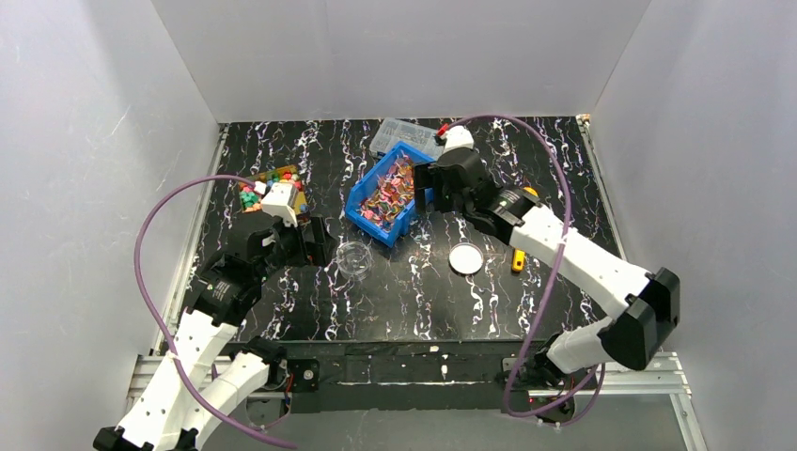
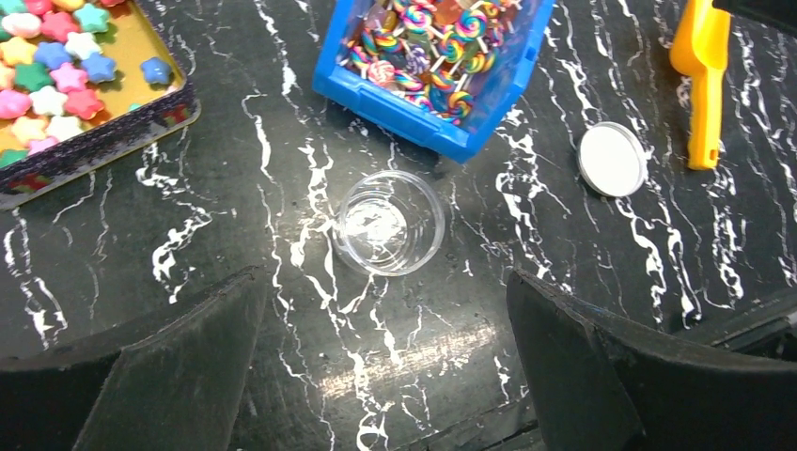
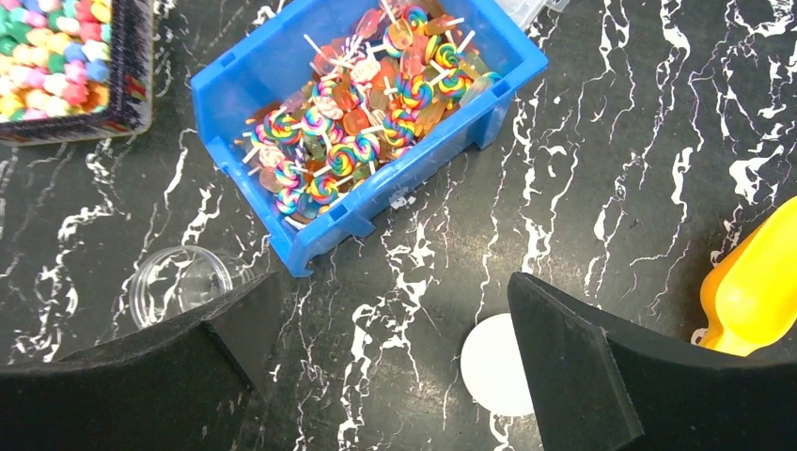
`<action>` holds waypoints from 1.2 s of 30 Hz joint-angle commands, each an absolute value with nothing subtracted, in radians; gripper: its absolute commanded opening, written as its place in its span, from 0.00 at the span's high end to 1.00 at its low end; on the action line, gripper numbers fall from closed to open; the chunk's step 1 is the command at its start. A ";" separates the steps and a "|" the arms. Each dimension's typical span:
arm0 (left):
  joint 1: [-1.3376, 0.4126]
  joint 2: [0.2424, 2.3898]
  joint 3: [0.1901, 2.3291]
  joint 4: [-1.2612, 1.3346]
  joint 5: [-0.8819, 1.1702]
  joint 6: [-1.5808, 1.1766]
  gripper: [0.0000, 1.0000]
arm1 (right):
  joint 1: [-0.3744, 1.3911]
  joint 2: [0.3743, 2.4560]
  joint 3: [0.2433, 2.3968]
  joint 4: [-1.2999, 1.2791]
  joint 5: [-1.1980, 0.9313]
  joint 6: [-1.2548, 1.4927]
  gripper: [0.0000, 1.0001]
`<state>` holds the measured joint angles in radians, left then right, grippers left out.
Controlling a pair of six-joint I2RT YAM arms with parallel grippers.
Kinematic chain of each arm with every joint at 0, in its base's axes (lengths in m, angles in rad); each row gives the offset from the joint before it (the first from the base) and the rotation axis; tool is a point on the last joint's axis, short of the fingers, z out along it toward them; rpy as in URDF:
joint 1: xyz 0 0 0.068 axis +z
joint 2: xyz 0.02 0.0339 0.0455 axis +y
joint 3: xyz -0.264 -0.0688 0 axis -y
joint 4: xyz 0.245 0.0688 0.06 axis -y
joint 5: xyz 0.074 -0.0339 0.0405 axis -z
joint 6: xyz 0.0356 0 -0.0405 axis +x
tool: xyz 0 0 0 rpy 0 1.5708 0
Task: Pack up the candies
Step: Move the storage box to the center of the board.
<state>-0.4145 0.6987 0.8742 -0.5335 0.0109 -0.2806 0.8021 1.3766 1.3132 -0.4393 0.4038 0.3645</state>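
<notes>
The candies are in two places. Swirl lollipops and wrapped sweets fill a blue bin at the table's middle back. Small star-shaped pieces in pink, blue, green and yellow lie in a dark-rimmed tin at the left. A clear round jar stands upright with nothing in it, in front of the bin. My left gripper hovers open just short of the jar. My right gripper is open above the bare table between the jar and a white lid.
The white lid lies flat to the right of the jar. A yellow scoop rests beyond it. A clear compartment box sits behind the bin. White walls close the table on three sides.
</notes>
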 commanded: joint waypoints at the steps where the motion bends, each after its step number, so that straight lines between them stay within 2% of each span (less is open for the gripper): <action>1: -0.416 0.695 0.907 -0.576 -0.086 -0.278 0.00 | 0.823 1.460 1.427 -0.509 0.481 0.392 0.00; 14: -0.416 0.667 0.902 -0.583 -0.128 -0.276 0.01 | 0.828 1.691 1.602 -0.583 0.572 0.541 0.00; 15: -0.416 0.665 0.902 -0.584 -0.130 -0.277 0.01 | 0.828 1.713 1.621 -0.596 0.578 0.556 0.04; 27: -0.416 0.662 0.901 -0.582 -0.093 -0.287 0.01 | 0.825 1.906 1.787 -0.729 0.694 0.753 0.20; 31: -0.416 0.666 0.902 -0.581 -0.076 -0.288 0.01 | 0.807 1.940 1.791 -0.742 0.688 0.816 0.31; 36: -0.416 0.669 0.900 -0.577 -0.057 -0.290 0.01 | 0.782 1.972 1.781 -0.729 0.653 0.856 0.35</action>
<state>-0.4145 0.6666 0.8753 -0.5770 -0.0780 -0.2859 0.8059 1.9537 1.7527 -0.7238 0.6434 0.7845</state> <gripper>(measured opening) 0.992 0.664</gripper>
